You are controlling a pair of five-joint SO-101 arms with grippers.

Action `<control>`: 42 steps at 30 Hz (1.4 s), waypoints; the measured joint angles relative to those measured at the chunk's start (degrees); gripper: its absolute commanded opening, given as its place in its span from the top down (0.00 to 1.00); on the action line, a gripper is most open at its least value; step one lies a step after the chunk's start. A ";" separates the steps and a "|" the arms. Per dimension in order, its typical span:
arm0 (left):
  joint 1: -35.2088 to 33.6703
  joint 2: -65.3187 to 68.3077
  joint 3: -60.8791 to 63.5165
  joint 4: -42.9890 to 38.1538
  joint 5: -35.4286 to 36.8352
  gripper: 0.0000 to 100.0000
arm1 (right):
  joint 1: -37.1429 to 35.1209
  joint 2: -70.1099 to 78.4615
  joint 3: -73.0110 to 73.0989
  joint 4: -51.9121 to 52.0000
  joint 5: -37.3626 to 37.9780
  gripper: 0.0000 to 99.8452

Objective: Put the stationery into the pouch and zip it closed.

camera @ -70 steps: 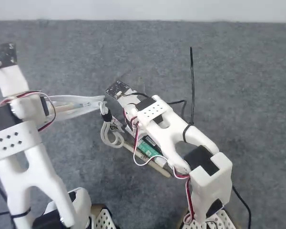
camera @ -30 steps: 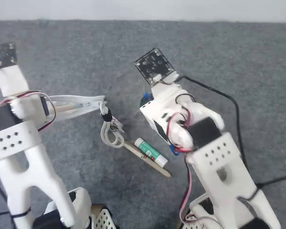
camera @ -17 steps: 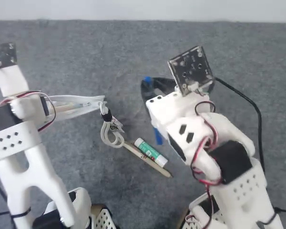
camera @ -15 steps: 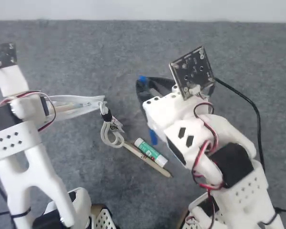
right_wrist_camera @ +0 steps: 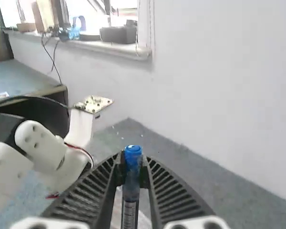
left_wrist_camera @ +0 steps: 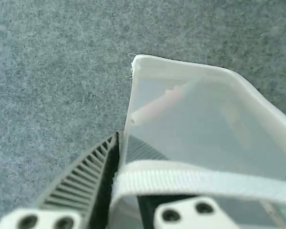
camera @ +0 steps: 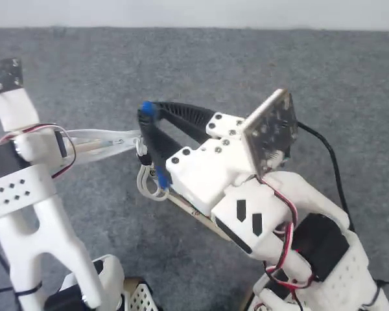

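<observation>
The right jaws are clenched on a blue-capped pen (right_wrist_camera: 129, 191), one ribbed black finger on each side of the barrel, with the blue cap (right_wrist_camera: 132, 155) sticking out past their tips. In the high view these jaws hang above the worktop (camera: 84, 71) just beside the near end of the pouch (left_wrist_camera: 195, 124), with the pen tilted. I cannot tell whether the pen touches the pouch.

The left jaws are clamped on the edge of the pouch, which is translucent, just by its white zip band (left_wrist_camera: 195, 180). Through the pouch wall a pale pinkish stick (left_wrist_camera: 157, 105) shows, lying at a slant. The pouch stretches from the left arm (camera: 26, 188) towards the middle of the worktop, partly lifted at the gripped end.

At the pouch's free end a white cord loop (camera: 150, 186) lies on the grey carpet-like surface, close under the right jaws. Just beyond the loop a wooden pencil (camera: 180, 201) lies flat, and most of its length shows along the lower left edge of the white body of the right arm (camera: 246, 201). Behind the right jaws, the wrist view takes in a white wall and a window sill (right_wrist_camera: 105, 47).
</observation>
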 measured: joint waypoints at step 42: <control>-0.09 0.00 0.53 0.00 0.00 0.99 | -9.67 8.00 22.33 -53.63 11.08 0.99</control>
